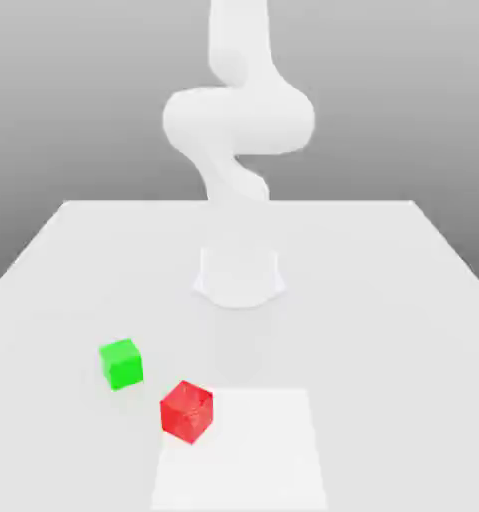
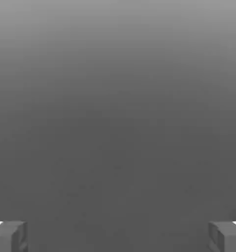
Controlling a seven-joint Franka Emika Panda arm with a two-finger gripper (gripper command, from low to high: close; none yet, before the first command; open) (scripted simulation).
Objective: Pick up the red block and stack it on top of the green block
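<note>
White arm, grey-tipped claw

Smooth, glossy white arm of rounded, bulbous segments on a short cylindrical base with a flared foot. No cables, screws or markings to be seen. Claw with two blocky grey fingertips, square-edged, each with a white patch at the outer corner.

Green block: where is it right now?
In the exterior view the green block sits on the white table, left of centre, just up and left of the red block, apart from it.
</note>
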